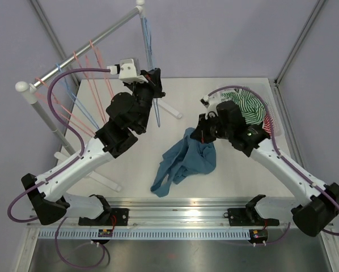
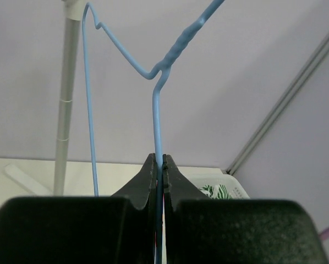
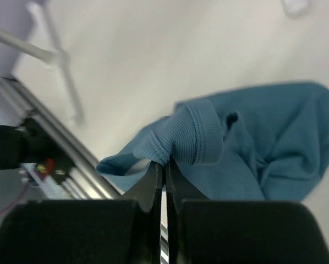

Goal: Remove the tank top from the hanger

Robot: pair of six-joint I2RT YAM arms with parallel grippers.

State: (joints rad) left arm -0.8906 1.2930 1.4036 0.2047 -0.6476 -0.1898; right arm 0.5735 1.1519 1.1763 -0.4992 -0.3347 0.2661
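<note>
1. Tank top (image 1: 186, 161), top external view: it is seen crumpled on the table (image 1: 215, 93), its hem pinched by the right gripper (image 1: 206, 133). Its long axis runs from that gripper toward the near left. The blue hanger (image 1: 149, 48) hangs from the rack (image 1: 90, 42), well apart to the left, and is clamped by the left gripper (image 1: 153, 85). The right arm is judged the nearer to the garment. A basket (image 1: 274, 122) at the right holds striped cloth (image 1: 251, 107).
2. Left wrist view: the left gripper (image 2: 159, 159) is pressed together on the bare hanger (image 2: 157, 115) wire. No fabric is seen on it. The basket (image 2: 236, 190) is glimpsed beyond.
3. Right wrist view: the right gripper (image 3: 164, 164) is closed on the ribbed hem (image 3: 181, 137). The tank top (image 3: 263, 137) spreads to its right, on the table.
</note>
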